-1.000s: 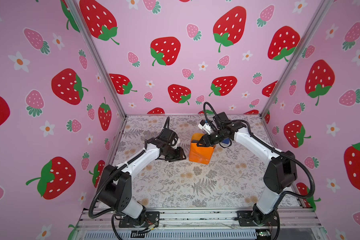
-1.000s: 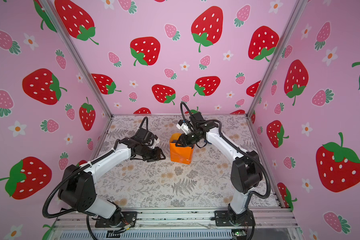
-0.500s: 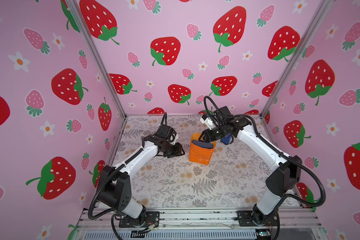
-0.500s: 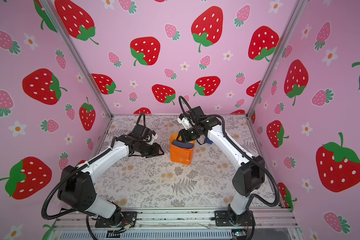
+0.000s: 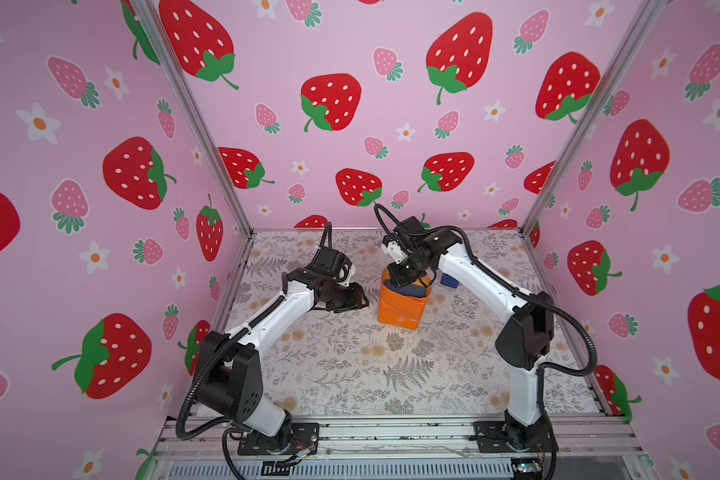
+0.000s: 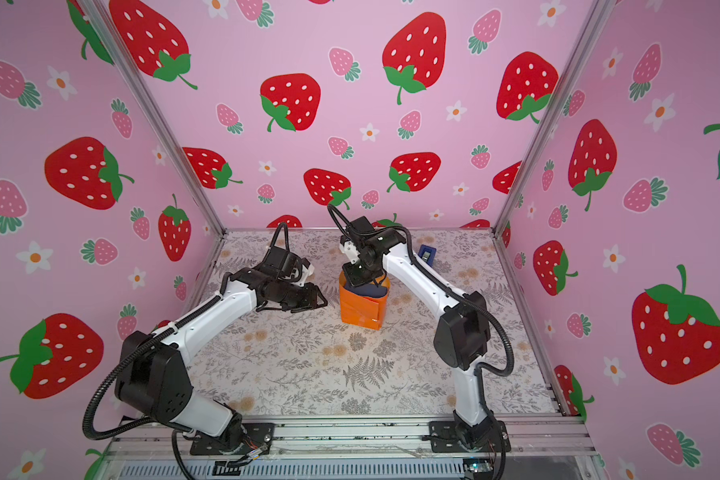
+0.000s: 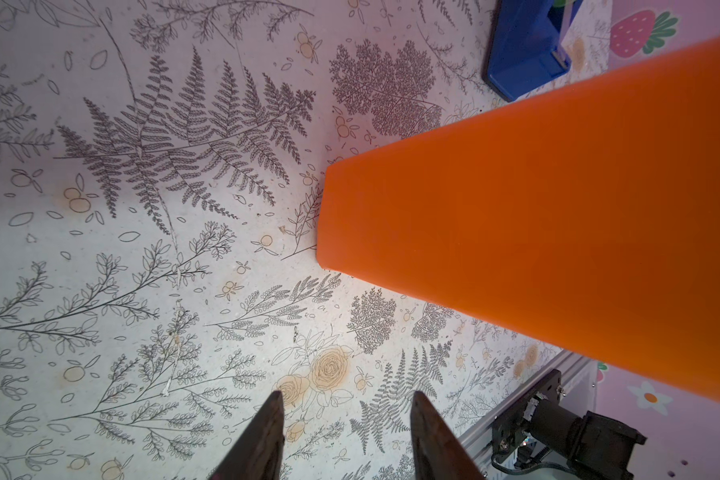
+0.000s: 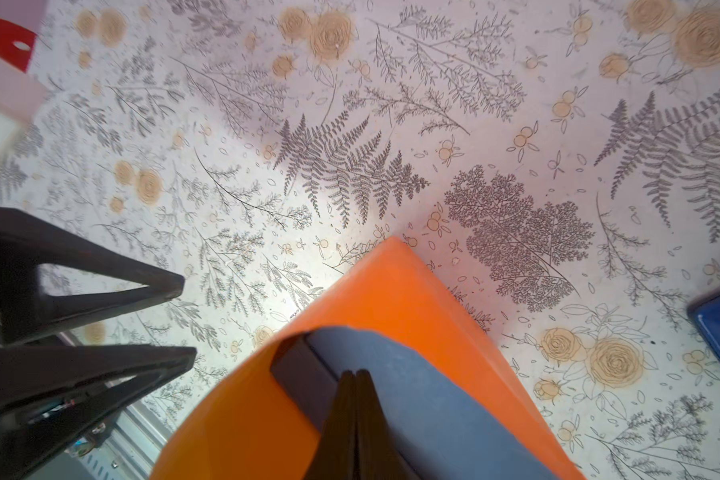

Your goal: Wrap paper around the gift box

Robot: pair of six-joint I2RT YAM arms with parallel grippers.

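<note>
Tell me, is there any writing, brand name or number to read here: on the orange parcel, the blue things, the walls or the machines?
No readable text anywhere.
The paper is plain orange and the gift box plain slate-blue.
The tape dispenser shows no label.
The walls carry only strawberries and flowers, and the table covering only plants.
Any marks on the arms' bases are too small to tell.

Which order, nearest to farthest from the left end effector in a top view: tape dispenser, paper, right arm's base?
From the left end effector:
1. paper, right beside it
2. tape dispenser, beyond the paper
3. right arm's base, front right
</note>
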